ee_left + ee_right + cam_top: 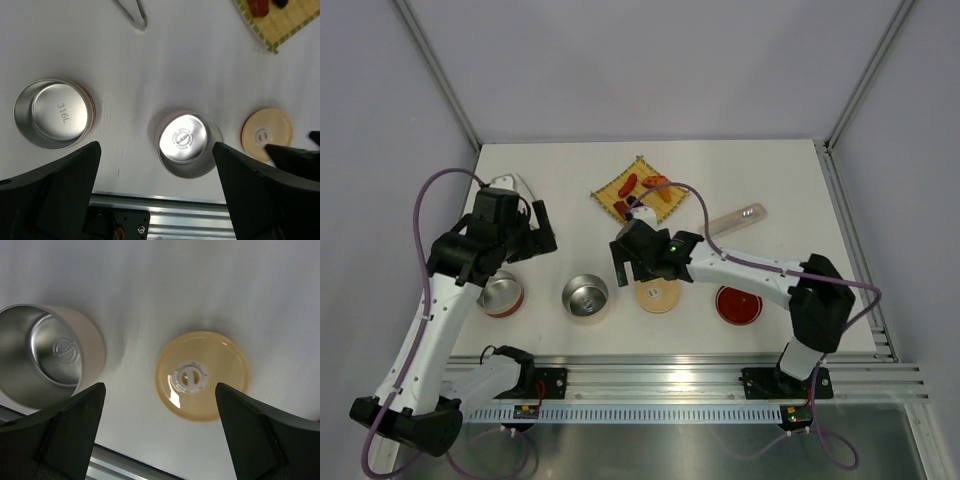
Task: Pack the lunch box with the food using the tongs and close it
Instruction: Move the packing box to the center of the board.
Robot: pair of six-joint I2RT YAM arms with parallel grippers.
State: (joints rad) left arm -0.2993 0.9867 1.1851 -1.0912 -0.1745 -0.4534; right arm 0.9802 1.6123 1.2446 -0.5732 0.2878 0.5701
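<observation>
The lunch box (pixel 585 295) is a small open steel tin near the table's front edge, also seen from above (pixel 189 144) and at the left of the right wrist view (pixel 47 357). Its cream lid (pixel 658 294) lies flat to its right (pixel 202 375). The food (pixel 645 187) lies in red, orange and dark pieces on a woven yellow mat (pixel 638 192). The joined end of the tongs (pixel 137 14) shows, and part of an arm behind my left gripper. My left gripper (pixel 156 146) hangs open above the tin's left side. My right gripper (pixel 160 386) is open above the lid.
A steel tin with a red-brown outside (pixel 502 294) stands left of the lunch box. A red lid (pixel 738 305) lies at the front right, and a translucent oblong case (pixel 735 218) behind it. The aluminium rail (pixel 720 375) runs along the near edge.
</observation>
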